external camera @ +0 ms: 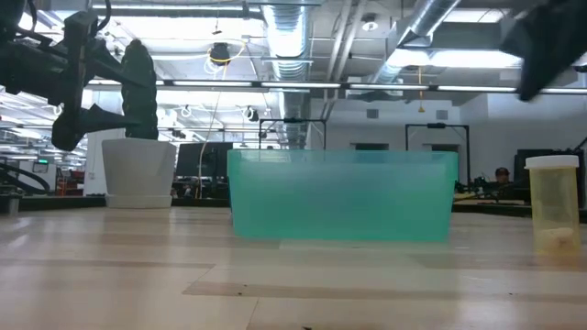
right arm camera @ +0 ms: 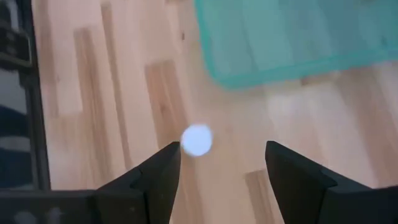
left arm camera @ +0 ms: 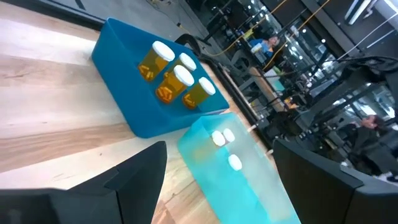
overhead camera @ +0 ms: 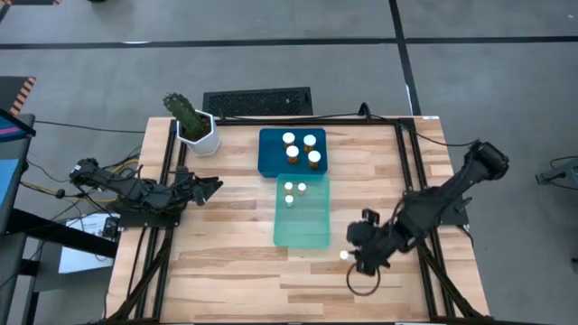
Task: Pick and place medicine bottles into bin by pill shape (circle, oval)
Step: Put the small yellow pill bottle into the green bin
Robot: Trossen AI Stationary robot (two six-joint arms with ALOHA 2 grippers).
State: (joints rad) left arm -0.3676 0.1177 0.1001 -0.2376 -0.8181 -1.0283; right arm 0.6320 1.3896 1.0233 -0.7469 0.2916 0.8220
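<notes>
One amber medicine bottle with a white cap stands upright on its base on the table, right of the teal bin; it also shows in the low view. My right gripper hangs open above it. In the right wrist view its fingers stand on either side of the cap without touching it. The blue bin holds several bottles. The teal bin holds three. My left gripper waits open at the table's left.
A white plant pot with a cactus stands at the table's far left corner. A black cable loop hangs from my right arm's wrist. Bare wood lies near and left of the teal bin.
</notes>
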